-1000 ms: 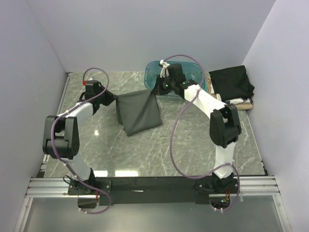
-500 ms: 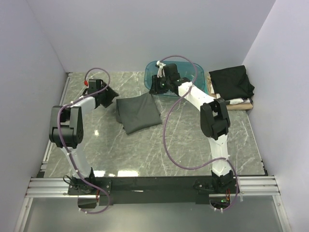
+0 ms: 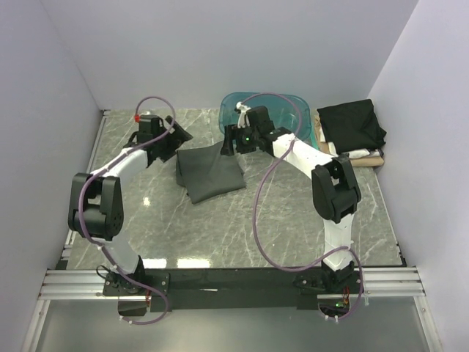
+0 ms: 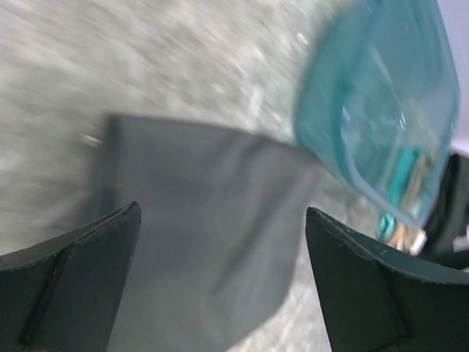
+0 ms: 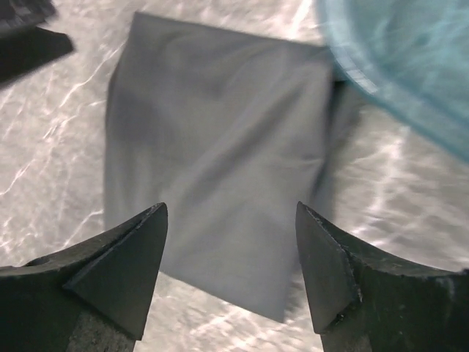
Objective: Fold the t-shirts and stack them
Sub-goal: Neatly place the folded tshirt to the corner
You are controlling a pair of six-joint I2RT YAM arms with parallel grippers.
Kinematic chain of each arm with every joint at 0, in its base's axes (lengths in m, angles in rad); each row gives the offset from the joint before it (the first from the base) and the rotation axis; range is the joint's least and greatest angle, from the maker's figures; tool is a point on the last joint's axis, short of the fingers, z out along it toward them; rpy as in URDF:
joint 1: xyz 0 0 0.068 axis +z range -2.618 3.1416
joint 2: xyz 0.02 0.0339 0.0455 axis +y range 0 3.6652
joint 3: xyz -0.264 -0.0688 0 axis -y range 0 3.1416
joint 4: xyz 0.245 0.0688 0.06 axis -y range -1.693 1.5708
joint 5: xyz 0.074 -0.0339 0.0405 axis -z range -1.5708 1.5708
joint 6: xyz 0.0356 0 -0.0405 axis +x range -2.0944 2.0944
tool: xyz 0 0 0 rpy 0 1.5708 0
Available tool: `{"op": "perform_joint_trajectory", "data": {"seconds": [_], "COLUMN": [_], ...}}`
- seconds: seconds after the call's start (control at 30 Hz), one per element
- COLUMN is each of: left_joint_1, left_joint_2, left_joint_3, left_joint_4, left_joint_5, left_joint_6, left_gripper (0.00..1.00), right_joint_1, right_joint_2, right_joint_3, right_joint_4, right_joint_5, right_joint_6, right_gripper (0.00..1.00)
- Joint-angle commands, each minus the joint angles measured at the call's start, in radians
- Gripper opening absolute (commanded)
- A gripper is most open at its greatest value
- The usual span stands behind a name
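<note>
A dark charcoal-grey t-shirt (image 3: pixel 209 173) lies folded flat on the marble table, just left of the teal tub (image 3: pixel 302 117). My left gripper (image 3: pixel 176 139) hovers over its far left corner, open, with nothing between the fingers. My right gripper (image 3: pixel 229 141) hovers at its far right corner, also open and empty. The left wrist view shows the grey shirt (image 4: pixel 205 220) below the open left gripper (image 4: pixel 223 211), with the tub (image 4: pixel 381 110) beyond. In the right wrist view the shirt (image 5: pixel 220 147) lies under the open right gripper (image 5: pixel 231 207). A folded black t-shirt (image 3: pixel 352 125) tops a pile at the far right.
Under the black shirt, tan and white cloth (image 3: pixel 360 154) shows at the pile's near edge. The teal tub (image 5: pixel 403 59) stands against the back wall. White walls close in the left, back and right. The left arm's fingers (image 5: pixel 29 37) show dark at the right wrist view's top left.
Both grippers went from shut to open and let go of the grey shirt's far corners. The shirt settled flat on the table. Both grippers stay near the far corners.
</note>
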Motion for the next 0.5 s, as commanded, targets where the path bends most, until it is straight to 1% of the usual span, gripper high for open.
{"op": "perform_joint_trajectory", "data": {"seconds": [0.0,0.13,0.27,0.3,0.33,0.4,0.47], "left_joint_1": [-0.043,-0.058,-0.080,-0.089,-0.095,-0.109,-0.118], "left_joint_2": [-0.005,0.067,0.111,0.108,0.104,0.085,0.070], "left_joint_3": [-0.021,-0.028,-0.048,-0.077,-0.094,-0.152,-0.195], "left_joint_4": [0.050,0.076,0.076,0.076,0.105,0.113,0.116], "left_joint_5": [0.062,0.152,0.178,0.174,0.168,0.157,0.162], "left_joint_6": [-0.001,-0.023,-0.028,-0.026,-0.026,-0.029,-0.023], "left_gripper": [0.99,0.99,0.99,1.00,0.99,0.99,0.99], "right_joint_1": [0.022,0.036,0.060,0.063,0.071,0.085,0.094], "right_joint_2": [-0.011,0.040,0.041,0.034,0.023,-0.012,-0.054], "right_joint_3": [-0.034,-0.053,-0.108,-0.128,-0.183,-0.244,-0.342], "right_joint_4": [0.082,0.096,0.107,0.113,0.125,0.164,0.203], "right_joint_5": [-0.031,-0.065,-0.078,-0.075,-0.070,-0.067,-0.068], "right_joint_6": [0.055,0.087,0.089,0.087,0.092,0.104,0.123], "right_gripper": [0.79,0.81,0.82,0.82,0.82,0.82,0.82]}}
